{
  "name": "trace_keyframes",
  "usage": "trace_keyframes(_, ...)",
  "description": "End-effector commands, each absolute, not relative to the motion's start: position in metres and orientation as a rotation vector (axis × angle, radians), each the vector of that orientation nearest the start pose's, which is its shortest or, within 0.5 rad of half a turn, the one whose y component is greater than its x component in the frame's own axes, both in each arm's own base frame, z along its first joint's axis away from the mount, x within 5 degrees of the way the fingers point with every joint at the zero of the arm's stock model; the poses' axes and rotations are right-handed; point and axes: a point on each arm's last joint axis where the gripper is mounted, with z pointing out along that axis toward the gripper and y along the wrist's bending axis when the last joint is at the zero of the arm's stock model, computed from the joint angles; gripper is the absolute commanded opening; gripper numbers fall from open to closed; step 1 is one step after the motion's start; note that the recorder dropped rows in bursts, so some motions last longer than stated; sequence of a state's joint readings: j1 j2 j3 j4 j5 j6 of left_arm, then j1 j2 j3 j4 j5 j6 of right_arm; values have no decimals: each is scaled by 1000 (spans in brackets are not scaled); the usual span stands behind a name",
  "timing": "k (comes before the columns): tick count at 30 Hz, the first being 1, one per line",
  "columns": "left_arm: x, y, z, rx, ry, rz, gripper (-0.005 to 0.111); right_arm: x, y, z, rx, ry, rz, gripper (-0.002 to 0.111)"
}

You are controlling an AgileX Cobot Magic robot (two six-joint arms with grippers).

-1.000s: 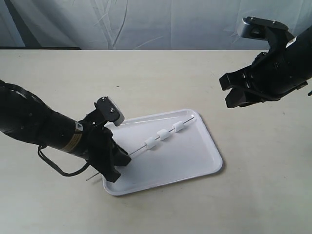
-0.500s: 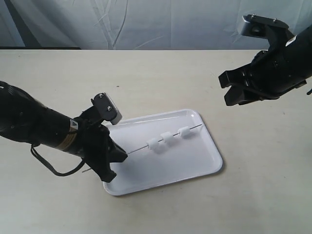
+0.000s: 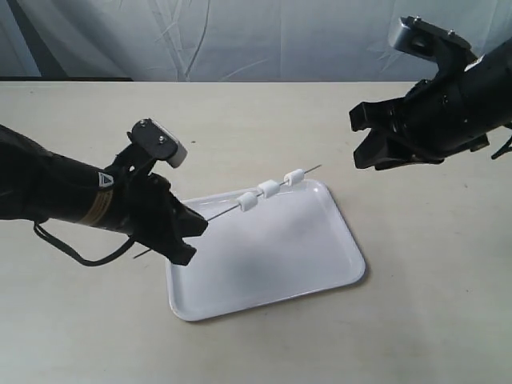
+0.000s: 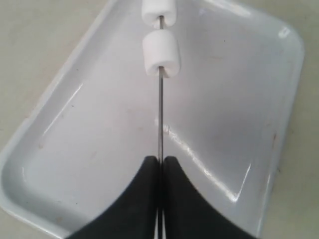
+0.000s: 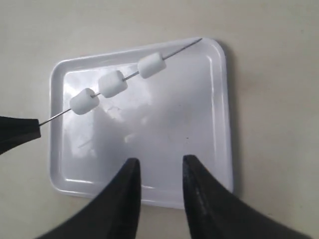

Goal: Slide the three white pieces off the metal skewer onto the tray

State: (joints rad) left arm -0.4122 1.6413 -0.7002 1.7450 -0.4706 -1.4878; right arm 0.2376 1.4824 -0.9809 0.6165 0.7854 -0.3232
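The thin metal skewer (image 3: 224, 212) hangs tilted above the white tray (image 3: 312, 264), far tip higher. My left gripper (image 3: 190, 226) is shut on the skewer's near end; in the left wrist view the left gripper (image 4: 160, 159) pinches the skewer (image 4: 160, 119). Three white pieces (image 3: 270, 190) sit threaded along the far half, and the right wrist view shows all three white pieces (image 5: 112, 83) over the tray (image 5: 219, 124). Two of the pieces (image 4: 160, 54) show in the left wrist view. My right gripper (image 3: 362, 138) hovers open, high and right of the skewer's tip, holding nothing; the right wrist view shows the right gripper (image 5: 159, 167) over the tray's edge.
The tray lies on a beige table (image 3: 264, 120) with a pale curtain (image 3: 240, 36) behind. A black cable (image 3: 80, 252) loops under the left arm.
My left gripper has lifted the skewer with its three pieces up off the tray. The right gripper has shifted slightly left.
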Motion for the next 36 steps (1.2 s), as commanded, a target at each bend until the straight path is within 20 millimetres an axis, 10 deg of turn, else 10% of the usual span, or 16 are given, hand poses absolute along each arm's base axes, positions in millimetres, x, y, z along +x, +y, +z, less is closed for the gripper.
trace_keyframes(1,233,-149,175,947,2263,-667,0,270,109,231,-167,2681,787,41)
trace_keyframes(19,163,-121,191,796,2273,-774,0,250,133,182,91,2463,1475,51)
trace_keyframes(36,145,-117,206,754,2218,-851,0,247,136,182,62,2391,1566,50)
